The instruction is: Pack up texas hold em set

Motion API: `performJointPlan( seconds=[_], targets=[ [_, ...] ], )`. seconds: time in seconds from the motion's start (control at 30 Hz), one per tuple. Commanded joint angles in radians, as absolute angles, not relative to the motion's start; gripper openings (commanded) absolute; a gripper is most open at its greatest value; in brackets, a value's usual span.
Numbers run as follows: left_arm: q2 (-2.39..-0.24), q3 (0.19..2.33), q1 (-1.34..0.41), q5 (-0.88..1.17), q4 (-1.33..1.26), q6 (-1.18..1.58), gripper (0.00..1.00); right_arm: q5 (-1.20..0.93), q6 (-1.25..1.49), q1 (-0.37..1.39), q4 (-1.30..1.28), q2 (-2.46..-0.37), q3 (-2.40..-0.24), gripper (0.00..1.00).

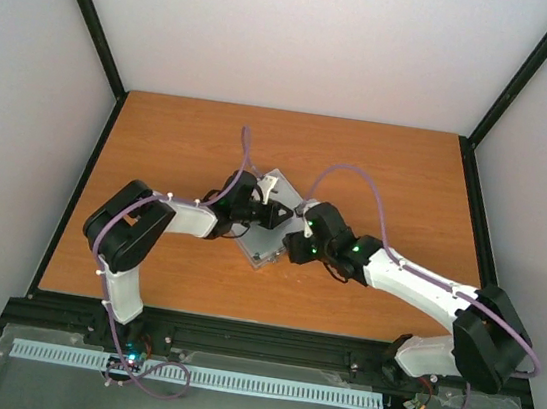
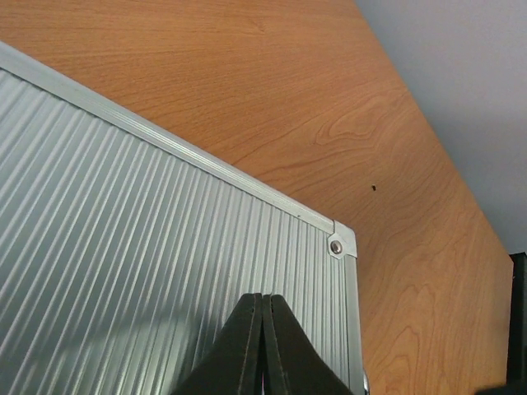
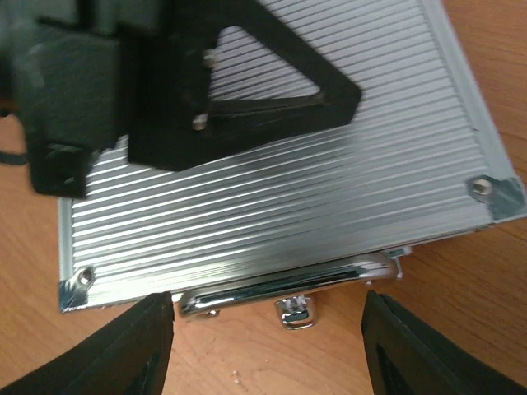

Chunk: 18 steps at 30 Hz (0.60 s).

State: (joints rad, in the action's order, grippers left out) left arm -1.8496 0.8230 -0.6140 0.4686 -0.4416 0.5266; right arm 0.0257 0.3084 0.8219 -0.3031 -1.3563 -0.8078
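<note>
Right wrist view: silver case shut, flat on table, at centre of top view. Contents hidden under lid. Ribbed aluminium looks stiff and slick, likely weighty if full. Best hold: chrome handle, lower centre of frame. Right gripper fingers wide apart, flanking handle. Left gripper fingers together over lid; contact unclear.

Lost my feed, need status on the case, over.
Left gripper shut, tips over the case. Right gripper open, flanking the handle. Case closed, flat on the table. Nothing blocking seen.
</note>
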Motion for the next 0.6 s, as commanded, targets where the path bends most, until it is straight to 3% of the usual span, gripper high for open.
performJointPlan(
  seconds=[0.0,0.3,0.57],
  targets=[
    [-2.031,0.719,-0.66,0.484,-0.102,0.532,0.01,0.035,0.385,0.782,-0.228,-1.343,-0.78,0.66],
    [-2.03,0.712,-0.66,0.484,-0.1,0.53,0.01,0.108,0.363,0.771,-0.236,-1.528,-0.857,0.65],
    [-2.019,0.715,-0.66,0.482,-0.095,0.531,0.01,0.111,0.375,0.769,-0.233,-1.531,-0.806,0.65]
  ],
)
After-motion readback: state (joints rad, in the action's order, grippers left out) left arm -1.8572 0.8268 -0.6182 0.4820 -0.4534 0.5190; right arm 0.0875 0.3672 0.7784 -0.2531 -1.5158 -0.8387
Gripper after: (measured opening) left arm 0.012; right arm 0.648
